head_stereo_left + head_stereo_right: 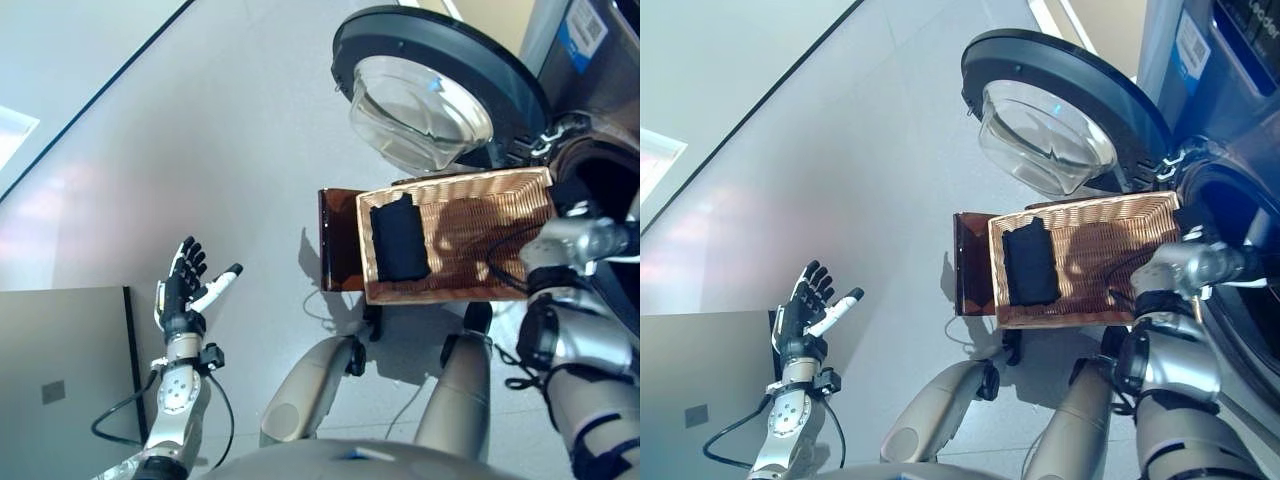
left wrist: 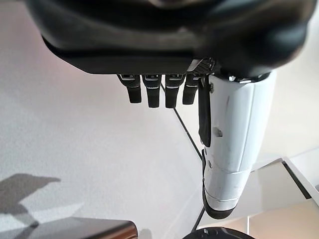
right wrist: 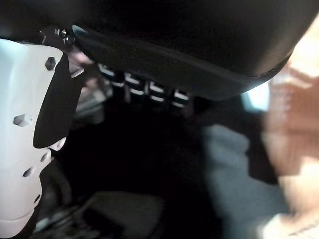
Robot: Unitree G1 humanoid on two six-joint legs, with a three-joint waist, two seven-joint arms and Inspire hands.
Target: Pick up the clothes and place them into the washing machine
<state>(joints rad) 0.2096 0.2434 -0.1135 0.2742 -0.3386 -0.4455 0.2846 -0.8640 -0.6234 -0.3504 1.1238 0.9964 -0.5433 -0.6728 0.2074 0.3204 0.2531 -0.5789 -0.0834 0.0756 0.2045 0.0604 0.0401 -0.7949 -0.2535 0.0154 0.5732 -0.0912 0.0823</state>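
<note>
- From my seat at the controls, the basket [image 1: 470, 190] sat on a small brown stand [image 1: 338, 240], right in front of the washer [image 1: 1240, 200].
- One dark folded cloth [image 1: 399, 241] lay inside the basket at its left end (the rest of the wicker bottom was bare).
- The washer's door [image 1: 430, 90] was swung open, its glass bowl just above the basket's far rim.
- My right hand [image 1: 572, 205] was at the basket's right end, reaching into the drum opening. In its wrist view the thumb and a row of fingers [image 3: 149, 90] showed against something dark, but I couldn't tell if they held anything.
- My left hand [image 1: 185, 290] was way off to the left over the floor, well apart from the basket, fingers straight and spread, white thumb sticking out, holding nothing.
- A grey panel [image 1: 60, 370] sat low left, near that arm.
</note>
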